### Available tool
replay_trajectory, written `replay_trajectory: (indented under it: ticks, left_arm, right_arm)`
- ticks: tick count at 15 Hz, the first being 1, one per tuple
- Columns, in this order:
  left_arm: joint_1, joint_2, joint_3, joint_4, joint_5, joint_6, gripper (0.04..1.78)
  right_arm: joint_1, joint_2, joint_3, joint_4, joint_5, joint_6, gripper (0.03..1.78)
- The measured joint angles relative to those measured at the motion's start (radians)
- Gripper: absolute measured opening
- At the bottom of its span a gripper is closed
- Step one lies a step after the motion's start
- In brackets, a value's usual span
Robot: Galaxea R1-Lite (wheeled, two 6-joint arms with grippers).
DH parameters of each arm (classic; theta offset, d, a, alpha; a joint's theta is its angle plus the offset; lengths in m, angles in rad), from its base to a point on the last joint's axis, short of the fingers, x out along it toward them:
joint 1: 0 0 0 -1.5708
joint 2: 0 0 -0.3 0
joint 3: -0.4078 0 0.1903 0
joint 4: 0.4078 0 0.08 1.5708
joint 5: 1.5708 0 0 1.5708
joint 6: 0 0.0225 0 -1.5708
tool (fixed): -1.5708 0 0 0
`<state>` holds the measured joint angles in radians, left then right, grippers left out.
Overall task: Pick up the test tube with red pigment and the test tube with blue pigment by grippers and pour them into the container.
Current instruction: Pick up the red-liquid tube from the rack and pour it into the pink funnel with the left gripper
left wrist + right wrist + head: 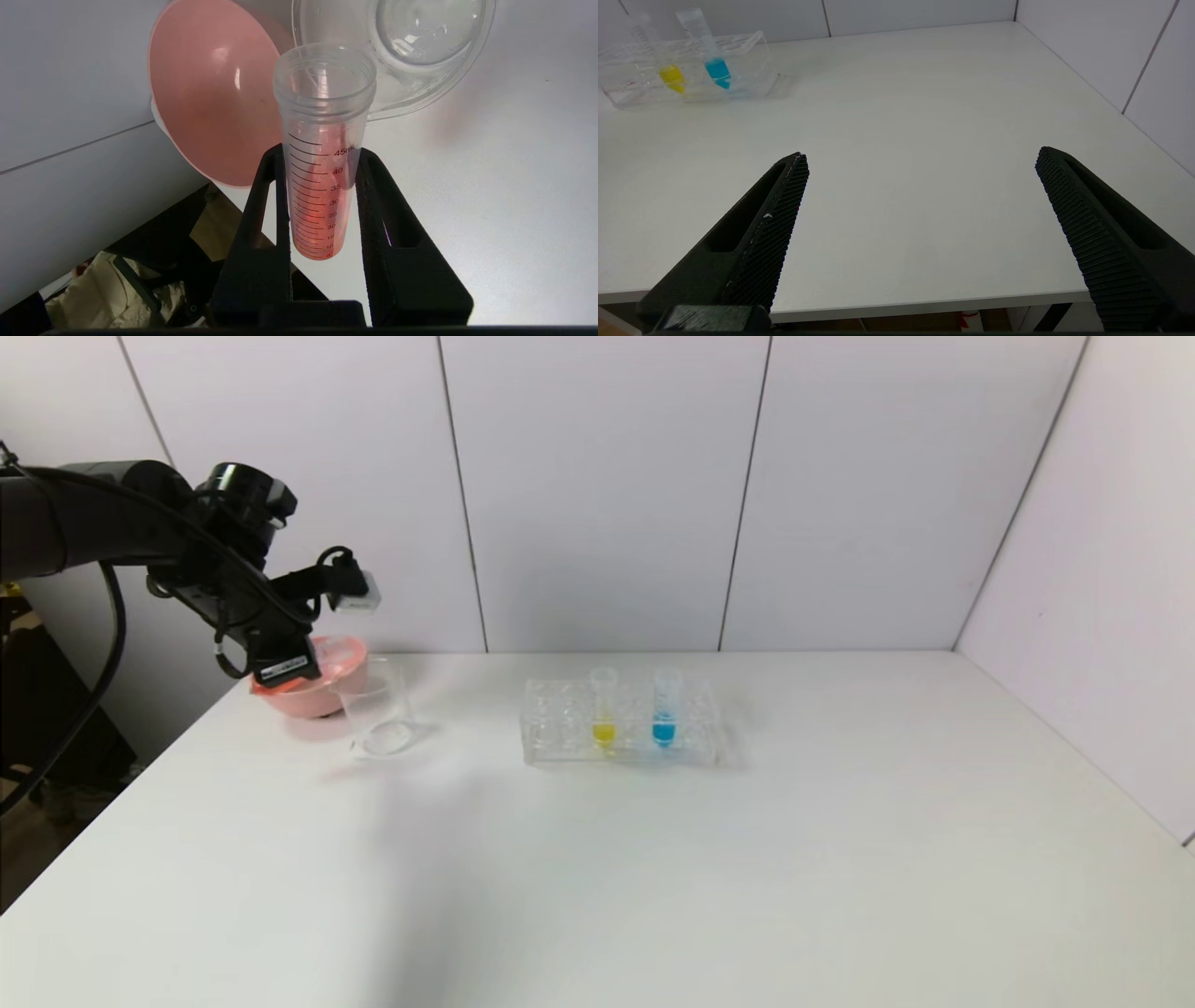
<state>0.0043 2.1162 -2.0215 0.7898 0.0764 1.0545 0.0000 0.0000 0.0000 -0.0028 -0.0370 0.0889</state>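
The left gripper (322, 186) is clamping the red tube (322, 154) by its sides and holding it tipped, mouth pointing toward the beaker (378, 714) and the pink bowl (313, 686) just behind it. This looks like the pouring step for the red liquid; the beaker appears empty as yet. Next, the tube's mouth needs bringing squarely over the beaker's rim, not the bowl's, then tipping further. The beaker is sitting near the table's (653, 859) left edge, so room is tight there. The blue tube (664, 707) is waiting upright in the rack (560, 747) beside a yellow one (604, 707). The right gripper (920, 186) is hanging over the table's near edge, fingers wide apart, with open tabletop ahead.
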Motion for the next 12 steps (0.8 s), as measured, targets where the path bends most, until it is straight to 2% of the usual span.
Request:
replay_trajectory:
  ticks: [12]
  left_arm:
    - [-0.058,0.001,0.000,0.019,0.194,0.034,0.44]
  right_arm:
    - [0.000,0.000,0.000,0.000,0.000,0.000,1.77]
